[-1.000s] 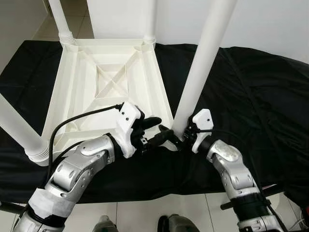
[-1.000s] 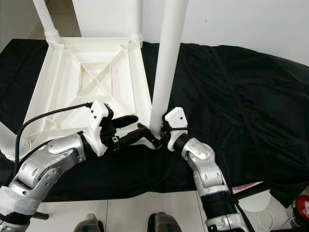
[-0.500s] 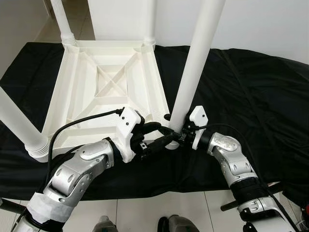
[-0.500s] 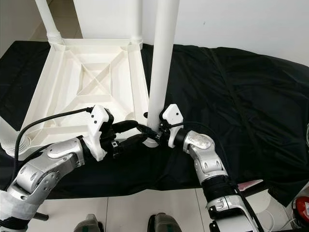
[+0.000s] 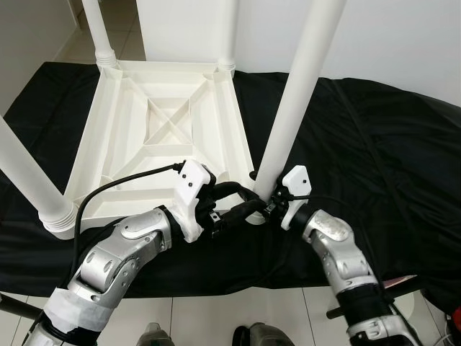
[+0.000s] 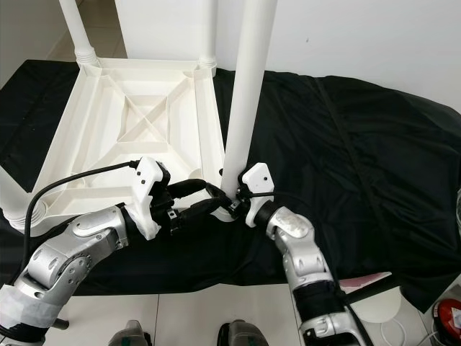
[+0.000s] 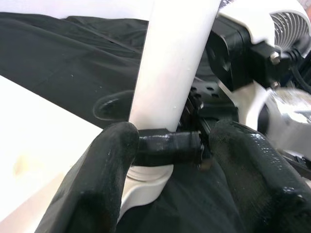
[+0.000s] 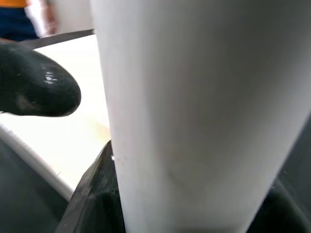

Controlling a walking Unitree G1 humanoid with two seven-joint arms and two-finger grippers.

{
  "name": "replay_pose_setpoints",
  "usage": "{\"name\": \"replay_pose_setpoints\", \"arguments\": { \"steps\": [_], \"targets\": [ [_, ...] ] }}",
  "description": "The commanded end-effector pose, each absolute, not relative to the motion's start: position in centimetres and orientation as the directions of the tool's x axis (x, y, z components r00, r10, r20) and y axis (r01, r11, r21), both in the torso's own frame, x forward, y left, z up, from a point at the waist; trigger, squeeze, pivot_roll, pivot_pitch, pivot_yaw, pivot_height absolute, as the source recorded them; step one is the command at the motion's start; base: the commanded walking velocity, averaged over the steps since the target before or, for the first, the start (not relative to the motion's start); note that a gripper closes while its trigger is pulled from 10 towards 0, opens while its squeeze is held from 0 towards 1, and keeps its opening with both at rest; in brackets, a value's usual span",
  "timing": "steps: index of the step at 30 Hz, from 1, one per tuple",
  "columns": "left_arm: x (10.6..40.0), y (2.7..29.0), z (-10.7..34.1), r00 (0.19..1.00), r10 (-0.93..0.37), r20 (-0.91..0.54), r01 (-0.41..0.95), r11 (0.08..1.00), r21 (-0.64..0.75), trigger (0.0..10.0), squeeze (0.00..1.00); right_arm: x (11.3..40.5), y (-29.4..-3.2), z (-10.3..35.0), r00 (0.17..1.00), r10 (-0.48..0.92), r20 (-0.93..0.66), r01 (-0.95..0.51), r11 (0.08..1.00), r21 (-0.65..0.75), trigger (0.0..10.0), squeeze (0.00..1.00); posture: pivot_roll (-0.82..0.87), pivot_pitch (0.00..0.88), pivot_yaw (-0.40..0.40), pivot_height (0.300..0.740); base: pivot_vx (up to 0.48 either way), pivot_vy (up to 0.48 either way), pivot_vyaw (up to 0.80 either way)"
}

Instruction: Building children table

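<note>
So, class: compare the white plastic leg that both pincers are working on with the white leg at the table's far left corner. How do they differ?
The near white plastic leg has both pincers at its base and leans slightly; the far-left white leg stands free and untouched. The near leg looks thicker, being closer to the camera. Both are white round tubes rising from corners of the upturned white tabletop.
</note>
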State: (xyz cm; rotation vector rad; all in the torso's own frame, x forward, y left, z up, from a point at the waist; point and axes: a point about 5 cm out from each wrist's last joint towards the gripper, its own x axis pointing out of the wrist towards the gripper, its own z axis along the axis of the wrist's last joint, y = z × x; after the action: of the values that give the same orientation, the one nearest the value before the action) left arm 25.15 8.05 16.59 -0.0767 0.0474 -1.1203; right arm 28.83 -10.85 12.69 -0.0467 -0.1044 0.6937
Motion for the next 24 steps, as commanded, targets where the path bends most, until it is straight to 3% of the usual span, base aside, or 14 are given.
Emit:
{"name": "replay_pose_setpoints", "arguments": {
  "steps": [1,5,10,11,13,14,15,16,22,23,24],
  "targets": [
    [25.2,7.9,16.9,0.389,-0.921,0.017,0.92,0.387,-0.062,10.0,0.0,28.7,-10.8,12.8,0.832,0.549,0.078,-0.545,0.836,-0.06,0.0,0.0,0.06,0.015,-0.063,0.74,0.0,0.0,0.0],
    [25.3,7.9,17.0,0.391,-0.92,0.023,0.919,0.389,-0.06,10.0,0.0,28.3,-10.6,12.8,0.905,0.419,0.08,-0.413,0.907,-0.081,0.0,0.0,0.06,0.008,-0.063,0.74,0.0,0.0,0.0],
    [25.5,7.8,17.0,0.391,-0.92,0.026,0.92,0.389,-0.058,10.0,0.0,28.2,-10.4,12.9,0.922,0.378,0.08,-0.373,0.925,-0.074,0.0,0.0,0.06,0.006,-0.063,0.74,0.0,0.0,0.0],
    [25.5,7.8,17.1,0.388,-0.921,0.03,0.921,0.386,-0.058,10.0,0.0,28.0,-9.9,13.0,0.921,0.38,0.086,-0.374,0.924,-0.076,10.0,0.0,0.05,0.0,-0.064,0.74,0.0,0.0,0.0],
    [25.5,7.8,17.1,0.386,-0.922,0.031,0.921,0.384,-0.059,10.0,0.0,27.8,-9.6,13.0,0.917,0.391,0.086,-0.385,0.92,-0.077,10.0,0.0,0.05,0.0,-0.06,0.74,0.0,0.0,0.0],
    [25.6,7.7,17.1,0.384,-0.923,0.032,0.922,0.382,-0.058,10.0,0.0,27.5,-9.3,13.1,0.905,0.414,0.097,-0.409,0.91,-0.061,10.0,0.79,0.05,0.0,-0.06,0.74,0.0,0.0,0.0],
    [25.6,7.7,17.1,0.384,-0.923,0.032,0.922,0.382,-0.058,10.0,0.0,27.5,-9.3,13.1,0.905,0.414,0.097,-0.409,0.91,-0.061,10.0,0.79,0.05,0.0,-0.06,0.74,0.0,0.0,0.0],
    [25.5,7.7,17.1,0.383,-0.923,0.033,0.923,0.381,-0.058,10.0,0.0,27.4,-9.5,13.2,0.906,0.412,0.1,-0.407,0.911,-0.069,10.0,1.0,0.05,0.0,-0.063,0.74,0.0,0.0,0.0],
    [25.5,7.6,17.0,0.382,-0.923,0.039,0.923,0.379,-0.064,10.0,0.0,26.9,-10.6,13.7,0.92,0.372,0.125,-0.363,0.928,-0.09,10.0,1.0,0.05,0.0,-0.079,0.74,0.0,0.0,0.0],
    [25.4,7.6,17.0,0.383,-0.923,0.041,0.923,0.38,-0.065,10.0,0.0,26.5,-10.7,13.9,0.92,0.363,0.144,-0.354,0.931,-0.09,10.0,0.0,0.05,0.0,-0.085,0.74,0.0,0.0,0.0],
    [25.4,7.6,17.0,0.383,-0.923,0.041,0.923,0.38,-0.065,10.0,0.0,26.5,-10.7,13.9,0.92,0.363,0.144,-0.354,0.931,-0.09,10.0,0.0,0.05,0.0,-0.085,0.74,0.0,0.0,0.0]
  ]
}}
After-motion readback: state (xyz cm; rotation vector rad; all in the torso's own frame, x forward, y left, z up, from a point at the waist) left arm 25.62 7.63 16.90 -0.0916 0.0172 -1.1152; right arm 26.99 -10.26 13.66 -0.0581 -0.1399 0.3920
